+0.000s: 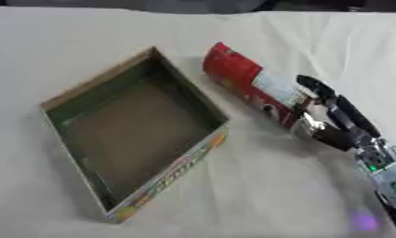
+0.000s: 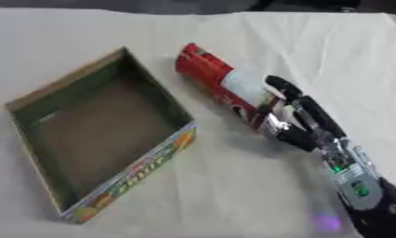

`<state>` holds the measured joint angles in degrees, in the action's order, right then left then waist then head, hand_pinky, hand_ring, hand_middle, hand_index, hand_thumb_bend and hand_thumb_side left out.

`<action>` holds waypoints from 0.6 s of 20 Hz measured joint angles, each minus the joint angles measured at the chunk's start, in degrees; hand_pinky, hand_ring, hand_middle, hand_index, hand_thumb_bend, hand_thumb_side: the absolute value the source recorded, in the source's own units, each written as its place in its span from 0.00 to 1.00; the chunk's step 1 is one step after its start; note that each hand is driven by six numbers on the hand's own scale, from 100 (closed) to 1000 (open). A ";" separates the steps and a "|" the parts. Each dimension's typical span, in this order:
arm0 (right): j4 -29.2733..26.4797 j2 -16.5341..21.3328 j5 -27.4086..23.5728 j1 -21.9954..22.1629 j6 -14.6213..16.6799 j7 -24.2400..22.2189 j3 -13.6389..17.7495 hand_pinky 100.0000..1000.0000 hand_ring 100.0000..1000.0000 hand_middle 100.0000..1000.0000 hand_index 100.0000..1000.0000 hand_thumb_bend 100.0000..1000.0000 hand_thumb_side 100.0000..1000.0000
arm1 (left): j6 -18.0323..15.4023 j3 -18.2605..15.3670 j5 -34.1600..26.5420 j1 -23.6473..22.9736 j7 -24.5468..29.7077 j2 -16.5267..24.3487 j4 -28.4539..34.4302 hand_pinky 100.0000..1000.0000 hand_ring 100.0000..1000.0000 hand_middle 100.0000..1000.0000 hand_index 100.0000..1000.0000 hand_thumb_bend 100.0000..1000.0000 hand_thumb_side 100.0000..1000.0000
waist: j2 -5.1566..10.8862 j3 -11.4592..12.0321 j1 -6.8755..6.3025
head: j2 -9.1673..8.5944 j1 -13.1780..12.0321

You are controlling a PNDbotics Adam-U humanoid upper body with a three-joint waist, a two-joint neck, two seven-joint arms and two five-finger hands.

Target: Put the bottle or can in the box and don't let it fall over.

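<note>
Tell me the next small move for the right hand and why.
Probably lift the can and tip it upright before moving it left. The right hand has its fingers curled around the can's lower end, but the can looks tilted or lying beside the box, which is open and has nothing in it.

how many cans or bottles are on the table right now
1. A single red can lies tilted on the white cloth just right of the open box, its lower end in the right hand. The box is empty, so nothing is hidden inside.
</note>
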<state>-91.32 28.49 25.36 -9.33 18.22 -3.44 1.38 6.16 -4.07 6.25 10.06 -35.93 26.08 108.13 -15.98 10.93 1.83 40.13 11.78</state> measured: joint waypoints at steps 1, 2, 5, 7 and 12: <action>-0.03 0.00 0.31 0.00 0.04 0.14 0.00 0.70 1.00 1.00 0.97 0.00 0.80 | -0.01 0.00 -0.01 0.00 0.01 0.00 0.00 0.46 0.80 1.00 0.80 0.08 0.86 | 0.00 0.00 0.00 | 0.00 0.00; -0.07 0.00 0.71 0.01 0.10 0.29 -0.01 0.70 1.00 1.00 0.97 0.00 0.80 | -0.01 0.00 -0.02 0.00 0.01 0.00 0.00 0.46 0.80 1.00 0.80 0.08 0.86 | 0.00 0.00 0.00 | 0.00 0.00; -0.34 0.00 2.13 0.06 0.26 0.82 -0.01 0.71 1.00 1.00 0.95 0.00 0.78 | -0.05 0.00 -0.09 0.00 0.05 0.00 0.00 0.46 0.80 1.00 0.80 0.08 0.86 | 0.00 0.00 0.00 | 0.00 0.00; -0.49 0.00 3.59 0.07 0.71 1.49 -0.02 0.71 1.00 1.00 0.95 0.00 0.77 | -0.07 0.00 -0.11 0.02 0.07 0.00 0.00 0.46 0.80 1.00 0.80 0.08 0.86 | 0.00 0.00 0.00 | 0.00 0.00; -0.73 0.00 7.54 0.10 1.83 4.44 -0.21 0.72 1.00 1.00 0.94 0.00 0.74 | -0.07 0.00 -0.13 0.05 0.09 0.00 0.00 0.46 0.80 1.00 0.80 0.08 0.86 | 0.00 0.01 0.00 | -0.01 0.08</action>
<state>-92.05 28.50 32.90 -9.23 20.05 1.00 1.17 6.08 -4.07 6.13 10.11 -35.84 26.08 108.13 -15.98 10.94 1.83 40.12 11.86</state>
